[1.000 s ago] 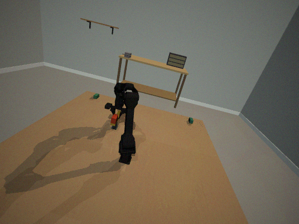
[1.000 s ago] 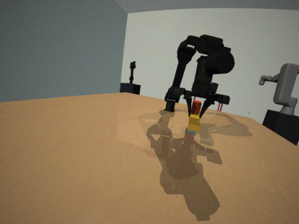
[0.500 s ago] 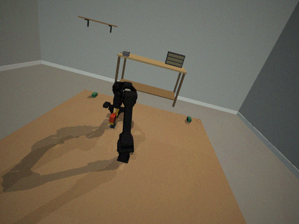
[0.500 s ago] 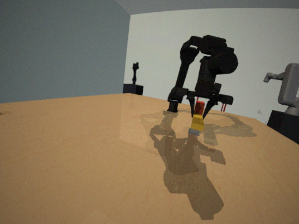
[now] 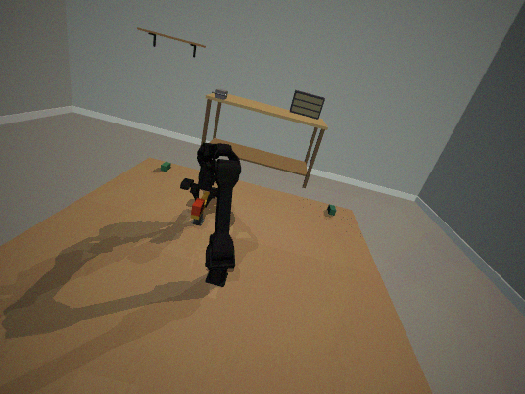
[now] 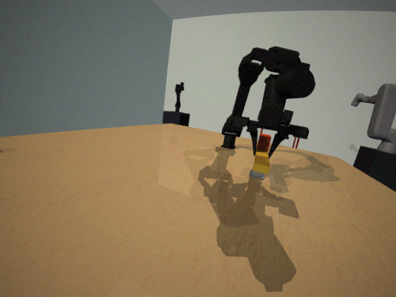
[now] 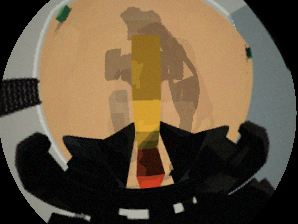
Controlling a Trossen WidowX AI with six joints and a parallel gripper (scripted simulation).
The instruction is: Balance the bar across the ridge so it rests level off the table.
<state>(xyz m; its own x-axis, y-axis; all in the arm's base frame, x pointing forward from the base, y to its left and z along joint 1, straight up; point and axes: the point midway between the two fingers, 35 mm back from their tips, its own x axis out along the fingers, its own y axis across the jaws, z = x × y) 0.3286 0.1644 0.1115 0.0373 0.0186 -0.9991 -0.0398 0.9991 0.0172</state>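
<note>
The long yellow bar [image 5: 206, 196] [image 6: 261, 167] [image 7: 146, 75] runs away from my wrist camera. A red block [image 5: 197, 207] [image 6: 264, 142] [image 7: 150, 181] shows at its end nearest the palm in the wrist view. A small blue-grey piece [image 5: 198, 222] [image 6: 256, 176], which looks like the ridge, shows low under the bar on the table [image 5: 318, 319] [image 6: 74, 185]; in the wrist view it is hidden. My gripper [image 6: 262, 154] [image 7: 147, 124] points down and is slightly open, its fingertips close beside both sides of the bar. I cannot tell whether the bar is exactly level.
A green block [image 5: 166, 167] [image 7: 63, 13] lies near the far left table corner. Another green piece [image 5: 332, 210] [image 7: 248, 52] lies near the far right corner. A wooden shelf unit [image 5: 266, 108] stands behind the table. A grey arm [image 6: 384, 114] stands beyond the right table edge.
</note>
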